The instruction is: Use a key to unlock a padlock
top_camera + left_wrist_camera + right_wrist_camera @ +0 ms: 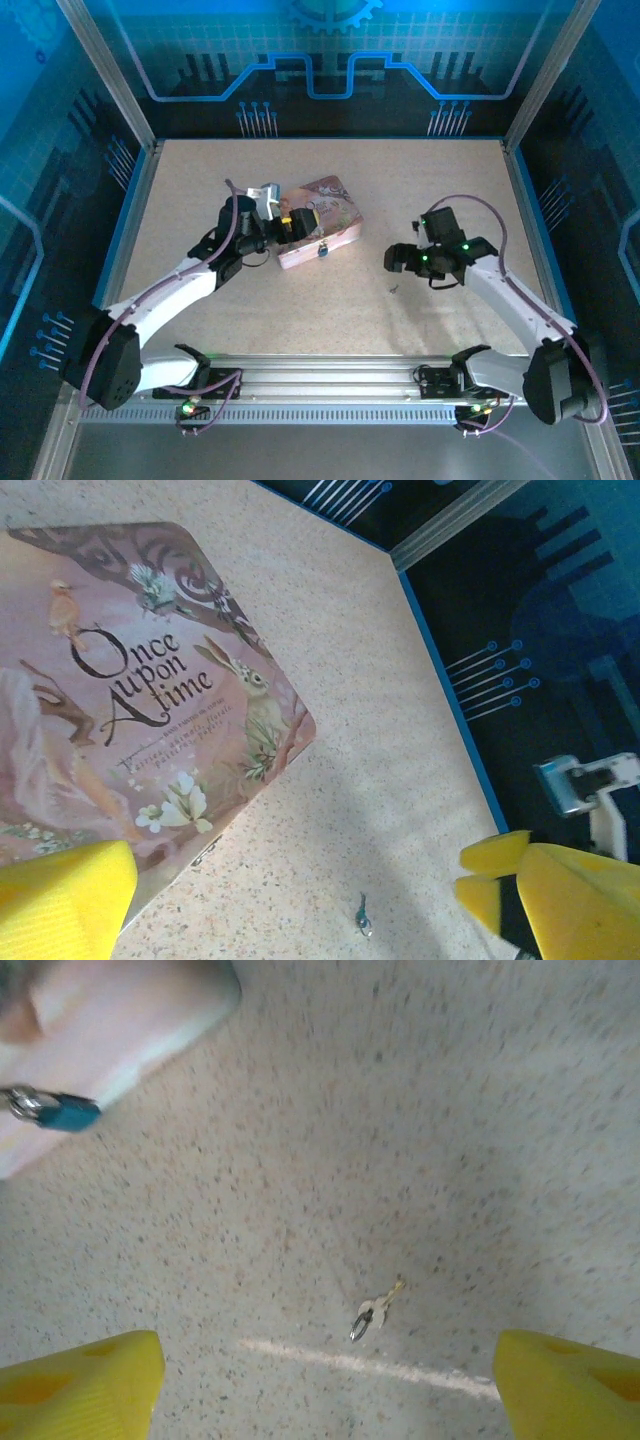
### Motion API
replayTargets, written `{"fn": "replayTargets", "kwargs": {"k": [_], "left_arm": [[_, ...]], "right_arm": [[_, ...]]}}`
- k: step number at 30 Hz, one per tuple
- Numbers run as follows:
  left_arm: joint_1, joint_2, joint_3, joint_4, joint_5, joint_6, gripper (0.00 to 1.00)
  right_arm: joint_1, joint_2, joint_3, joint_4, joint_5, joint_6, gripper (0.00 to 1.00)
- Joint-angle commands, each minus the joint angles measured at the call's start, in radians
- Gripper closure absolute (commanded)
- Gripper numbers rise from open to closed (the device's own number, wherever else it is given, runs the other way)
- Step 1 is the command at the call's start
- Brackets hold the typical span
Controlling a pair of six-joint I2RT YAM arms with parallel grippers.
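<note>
The padlock (323, 252) is tiny and bluish and hangs on the front of the pink tin (325, 205). In the right wrist view the padlock (55, 1110) shows blue at the tin's (120, 1010) edge, top left. The key (394, 289) lies flat on the speckled table. My right gripper (398, 262) hovers just above it, open. In its wrist view the key (375, 1310) on its small ring lies between the spread yellow fingers (80, 1385) of my right gripper (325, 1370). My left gripper (287, 222) is open over the tin's left part. From the left wrist, the left gripper (300, 870) holds nothing, and the key (363, 917) lies beside the tin (120, 710).
The tin's lid reads "Once upon a time". Blue enclosure walls and a metal frame (130, 110) bound the table. A rail (330, 385) runs along the near edge. Bare table (300, 310) lies in front of the tin.
</note>
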Motion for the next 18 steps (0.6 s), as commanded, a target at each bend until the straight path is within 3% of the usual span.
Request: {"fn": "replayTargets", "kwargs": {"k": [1, 18], "left_arm": [[-0.006, 0.022, 0.022, 0.096, 0.035, -0.036, 0.02], [-0.006, 0.033, 0.010, 0.112, 0.032, -0.039, 0.01]], "right_arm": [[0.041, 0.055, -0.003, -0.067, 0.014, 0.031, 0.18], [0.181, 0.284, 0.029, -0.092, 0.169, 0.059, 0.48]]}}
